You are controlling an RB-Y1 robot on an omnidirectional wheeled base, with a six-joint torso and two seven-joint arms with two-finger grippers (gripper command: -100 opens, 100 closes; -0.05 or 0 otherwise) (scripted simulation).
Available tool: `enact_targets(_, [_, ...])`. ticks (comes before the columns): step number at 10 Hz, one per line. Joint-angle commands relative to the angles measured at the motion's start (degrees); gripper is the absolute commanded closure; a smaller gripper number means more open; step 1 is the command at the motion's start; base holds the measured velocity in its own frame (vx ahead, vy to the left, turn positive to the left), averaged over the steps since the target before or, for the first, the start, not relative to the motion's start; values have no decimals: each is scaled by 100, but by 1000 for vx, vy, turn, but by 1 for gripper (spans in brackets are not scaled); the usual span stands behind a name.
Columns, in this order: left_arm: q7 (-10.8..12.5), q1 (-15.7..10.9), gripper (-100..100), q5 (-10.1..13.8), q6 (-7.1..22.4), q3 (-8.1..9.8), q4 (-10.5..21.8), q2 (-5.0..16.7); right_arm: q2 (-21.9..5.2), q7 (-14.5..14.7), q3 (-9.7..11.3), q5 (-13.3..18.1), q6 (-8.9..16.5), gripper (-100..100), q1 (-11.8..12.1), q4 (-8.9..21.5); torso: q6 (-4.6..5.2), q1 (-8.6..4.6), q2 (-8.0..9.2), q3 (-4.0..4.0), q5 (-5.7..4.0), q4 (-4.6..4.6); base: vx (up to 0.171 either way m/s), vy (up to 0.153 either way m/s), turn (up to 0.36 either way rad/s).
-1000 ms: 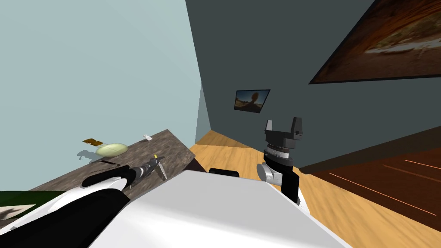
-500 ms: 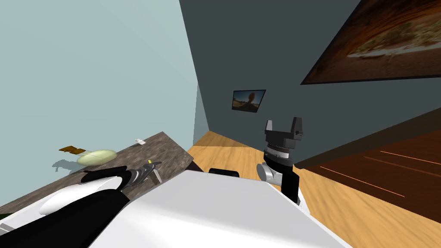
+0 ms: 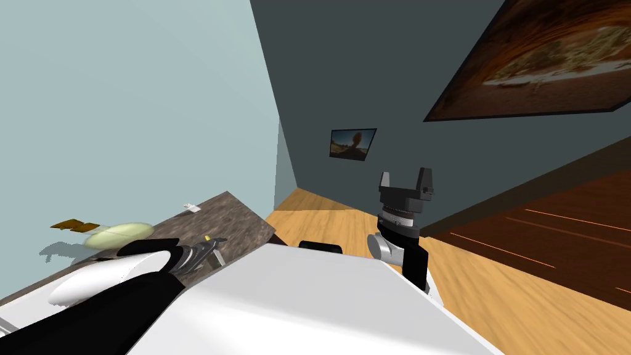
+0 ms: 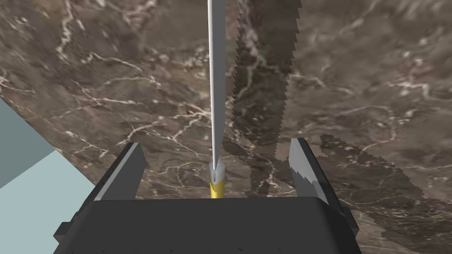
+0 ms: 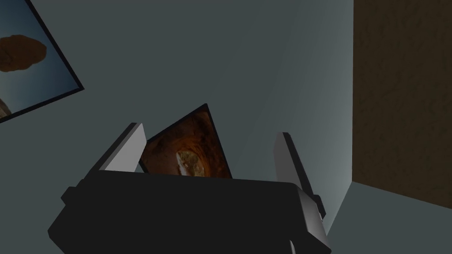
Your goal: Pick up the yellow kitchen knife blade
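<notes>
The knife (image 4: 215, 88) has a thin grey blade and a short yellow handle (image 4: 216, 189) that sits against my left gripper's dark body. It lies midway between the two fingers of the left gripper (image 4: 216, 145), which stand wide apart and do not touch it. The blade points away over a brown marbled counter (image 4: 353, 88), and its shadow falls beside it. In the head view the left gripper (image 3: 212, 244) hovers by the counter's near corner, with the knife's yellow end (image 3: 208, 238) on it. My right gripper (image 3: 405, 177) is raised at chest height, open and empty (image 5: 208, 131).
On the counter (image 3: 237, 212) lie a pale green oval thing (image 3: 120, 233), a small brown piece (image 3: 74, 225) beyond it and a small white piece (image 3: 191, 207) near the wall. Wooden floor (image 3: 333, 216) runs right of the counter's edge.
My head view has swung, so the counter and its things slid left. My left arm has drawn back a little toward me, with the knife still between its fingers. The right arm has not moved.
</notes>
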Motion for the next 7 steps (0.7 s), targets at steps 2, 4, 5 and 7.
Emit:
enact_targets(2, [-136,168,-100,331,416,60,90,271,0,0,0,0,0,0,0,0,2,1,-1,0,0,0,24,23,-106])
enact_targets(4, [-223,259,-100,545,752,77,155,462,0,0,0,0,0,0,0,0,2,5,-5,-3,1,-1,30,29,-95])
enact_targets(5, [-253,291,-100,618,853,82,175,530,0,0,0,0,0,0,0,0,0,4,-6,-3,1,-1,27,22,-78])
enact_targets(7, [-265,291,-100,626,854,73,186,540,0,0,0,0,0,0,0,0,0,-2,-2,-1,0,-1,12,9,-32])
